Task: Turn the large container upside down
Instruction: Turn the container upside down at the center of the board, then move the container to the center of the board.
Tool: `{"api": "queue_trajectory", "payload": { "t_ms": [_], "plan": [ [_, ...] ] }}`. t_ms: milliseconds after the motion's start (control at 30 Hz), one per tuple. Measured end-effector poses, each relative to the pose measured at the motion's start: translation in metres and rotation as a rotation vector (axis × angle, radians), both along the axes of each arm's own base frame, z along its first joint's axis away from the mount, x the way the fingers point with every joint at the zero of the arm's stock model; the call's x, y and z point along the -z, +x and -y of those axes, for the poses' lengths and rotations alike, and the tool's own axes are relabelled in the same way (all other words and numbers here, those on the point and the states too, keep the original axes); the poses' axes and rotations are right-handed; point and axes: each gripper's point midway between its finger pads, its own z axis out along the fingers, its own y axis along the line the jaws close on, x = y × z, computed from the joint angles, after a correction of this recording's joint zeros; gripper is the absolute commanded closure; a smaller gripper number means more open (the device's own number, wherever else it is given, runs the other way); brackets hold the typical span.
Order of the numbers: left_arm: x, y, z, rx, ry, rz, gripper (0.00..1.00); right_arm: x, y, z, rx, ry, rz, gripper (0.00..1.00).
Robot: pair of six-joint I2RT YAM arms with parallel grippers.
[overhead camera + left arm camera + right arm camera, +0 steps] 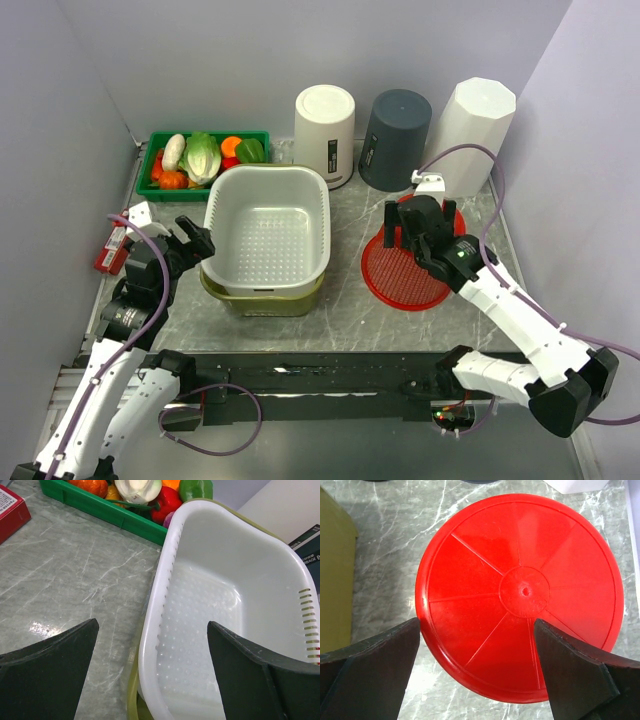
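Centrally on the grey marbled tabletop [350, 310] sits the large white perforated plastic basin [268, 235], upright with its opening facing up and nested inside an olive-green plastic tub [262, 302]. The left gripper [197, 240] is at the basin's left rim with its fingers spread wide. One finger is over the table and the other over the basin's interior, with the rim between them and nothing pinched. The right gripper [408, 232] hangs over a red round plastic disc [400, 280] just right of the basin, its fingers also spread and empty. A green tray of toy vegetables [155, 190], a white cylindrical bin [325, 130], a dark grey bin [396, 135] and a white faceted bin [475, 125] line the back.
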Motion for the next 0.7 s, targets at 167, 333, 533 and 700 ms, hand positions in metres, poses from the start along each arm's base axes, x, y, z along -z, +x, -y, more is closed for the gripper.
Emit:
{"api": "queue_trajectory", "payload": {
  "t_ms": [167,333,533,700],
  "plan": [
    [0.001,0.000,0.001,0.011,0.008,-0.004,0.04,0.003,0.005,0.004,0.027,-0.040,-0.007,0.01],
    [0.002,0.001,0.002,0.019,0.011,-0.009,0.04,0.005,0.013,0.010,0.067,-0.106,-0.019,0.00],
    [0.002,0.001,0.002,0.020,0.014,-0.009,0.04,0.005,0.017,0.016,0.070,-0.103,-0.034,0.00],
    [0.002,0.001,0.002,0.020,0.014,-0.009,0.04,-0.021,0.010,-0.001,-0.067,0.026,0.031,0.00]
  ]
}}
